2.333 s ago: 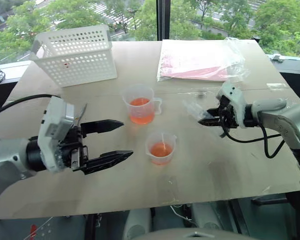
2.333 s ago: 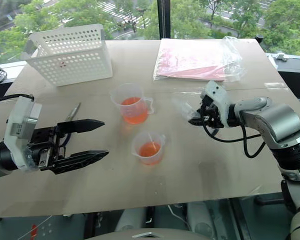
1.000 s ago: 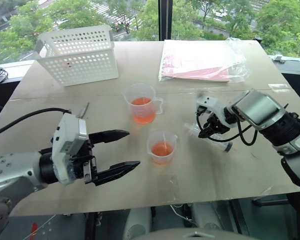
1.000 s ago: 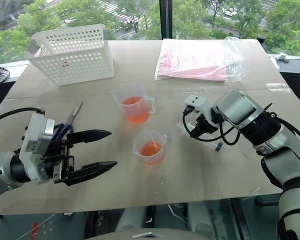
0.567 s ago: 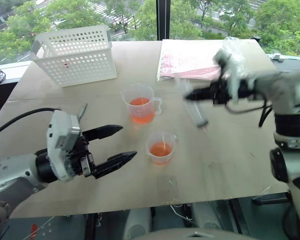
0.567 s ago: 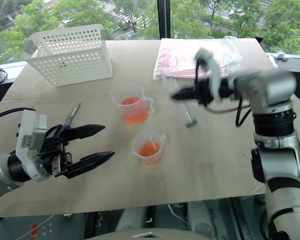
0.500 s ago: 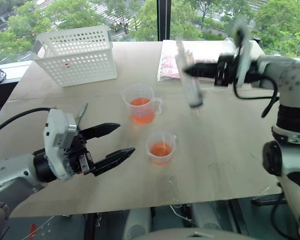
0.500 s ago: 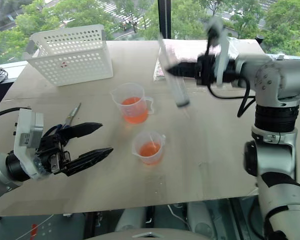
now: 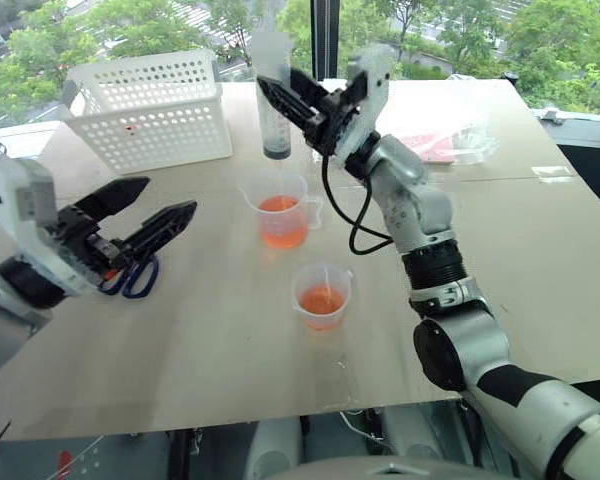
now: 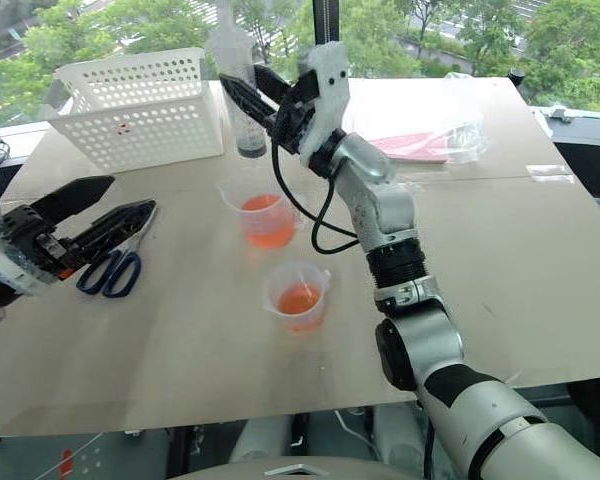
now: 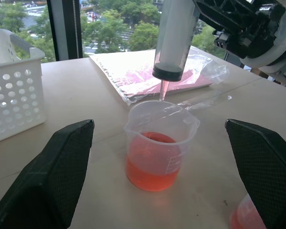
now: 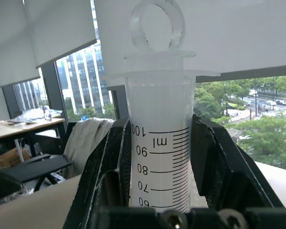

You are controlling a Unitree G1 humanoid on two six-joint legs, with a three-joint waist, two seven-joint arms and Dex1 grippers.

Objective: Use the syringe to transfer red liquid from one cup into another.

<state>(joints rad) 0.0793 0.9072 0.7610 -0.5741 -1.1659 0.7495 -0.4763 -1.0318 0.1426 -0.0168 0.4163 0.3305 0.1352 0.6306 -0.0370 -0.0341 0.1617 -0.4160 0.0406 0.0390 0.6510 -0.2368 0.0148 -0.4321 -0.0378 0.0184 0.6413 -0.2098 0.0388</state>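
We have swung the syringe (image 9: 272, 98), clamped in our right end effector (image 9: 302, 110), up from the tabletop (image 9: 520, 240) to hang over the far cup (image 9: 281, 208), ready to draw, left end effector (image 9: 145, 210) wide.

Syringe (image 9: 273, 95): clear barrel, black plunger seal, black graduation marks, pinkish tip. Both cups clear with orange-red liquid: far cup (image 9: 281, 209), near cup (image 9: 322, 296). Basket (image 9: 153, 108) white, perforated hole grid. Scissors (image 10: 113, 267) blue-handled. Bag (image 9: 435, 140) clear over pink sheets. Bench (image 9: 230, 340) light tan. End effector fingers (image 11: 64, 171) black, fine mesh texture.
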